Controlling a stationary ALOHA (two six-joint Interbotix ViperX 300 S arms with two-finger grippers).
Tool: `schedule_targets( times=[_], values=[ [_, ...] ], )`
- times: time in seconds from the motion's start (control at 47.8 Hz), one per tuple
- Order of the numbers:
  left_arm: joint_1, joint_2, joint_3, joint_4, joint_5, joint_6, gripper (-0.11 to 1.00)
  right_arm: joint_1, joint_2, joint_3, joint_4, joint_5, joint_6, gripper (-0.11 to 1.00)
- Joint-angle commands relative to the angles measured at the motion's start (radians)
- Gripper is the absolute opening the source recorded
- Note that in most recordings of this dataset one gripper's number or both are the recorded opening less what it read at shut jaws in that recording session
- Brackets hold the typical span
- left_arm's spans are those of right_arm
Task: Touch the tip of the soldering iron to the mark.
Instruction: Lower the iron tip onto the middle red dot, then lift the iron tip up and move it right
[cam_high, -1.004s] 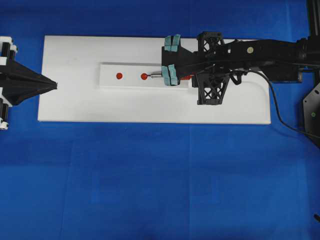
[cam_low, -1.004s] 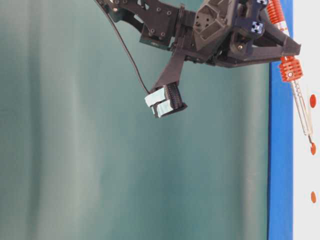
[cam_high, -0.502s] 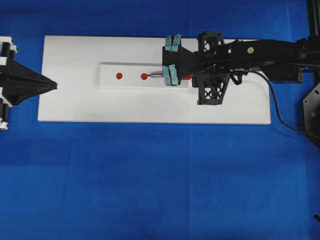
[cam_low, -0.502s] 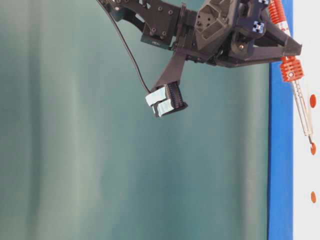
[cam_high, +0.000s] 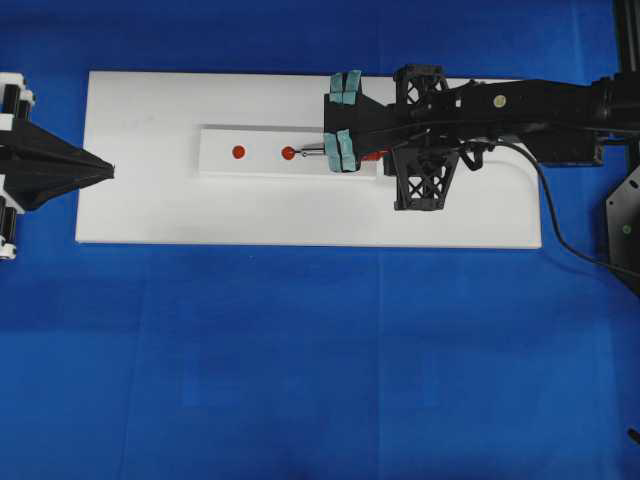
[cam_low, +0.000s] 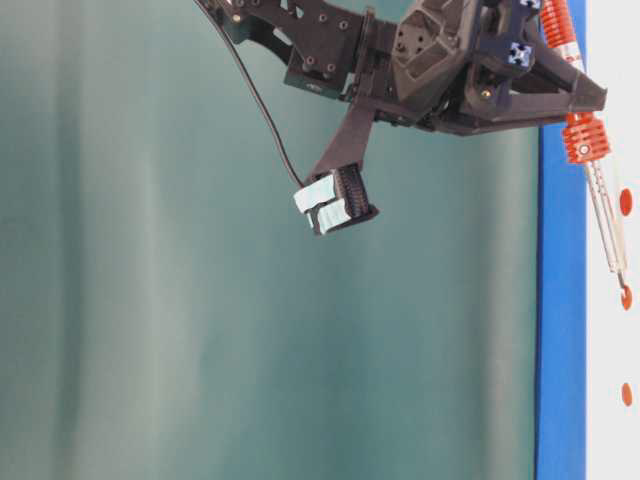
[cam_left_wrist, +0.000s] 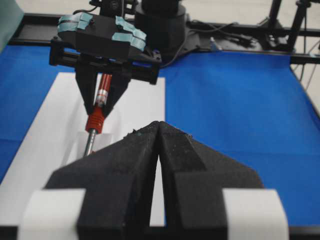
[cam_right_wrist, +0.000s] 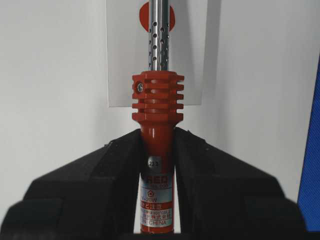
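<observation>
Right gripper (cam_right_wrist: 157, 165) jaws clenched on the soldering iron (cam_right_wrist: 156, 150) handle. Shaft points toward 9 o'clock in the overhead view; tip sits at the mark (cam_high: 288, 153) on the white block (cam_high: 255, 165). Contact looks made or all but made. Left gripper (cam_left_wrist: 159, 150) jaws closed, empty, parked well apart.

Robot lab: blue cloth (cam_high: 300, 360), teal backdrop (cam_low: 200, 300), black rig frame (cam_left_wrist: 240, 31).

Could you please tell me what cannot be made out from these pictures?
- Overhead: the right gripper covers the right end of the white block, including any dot there.
- Right wrist: the soldering iron is cut off by the top edge, so its tip is unseen.
- Table-level: whether the tip touches the mark is too small to tell.
- Left wrist: the left gripper hides the shaft's lower part.
</observation>
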Motion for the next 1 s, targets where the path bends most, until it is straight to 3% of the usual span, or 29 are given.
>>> schedule_targets(
  times=[0.0,0.606,0.983],
  values=[
    [0.0,0.006,-0.011,0.003,-0.009,0.0,0.0,0.002,-0.011,-0.008,0.003,-0.005,-0.002,0.06],
    [-0.002,0.006,-0.012,0.002,-0.012,-0.002,0.0,0.005,-0.025,-0.029,0.003,0.008,-0.002,0.06],
    [-0.002,0.005,-0.011,0.002,-0.012,-0.002,0.0,0.005,-0.163,-0.109,-0.003,0.163,-0.005,0.06]
  ],
)
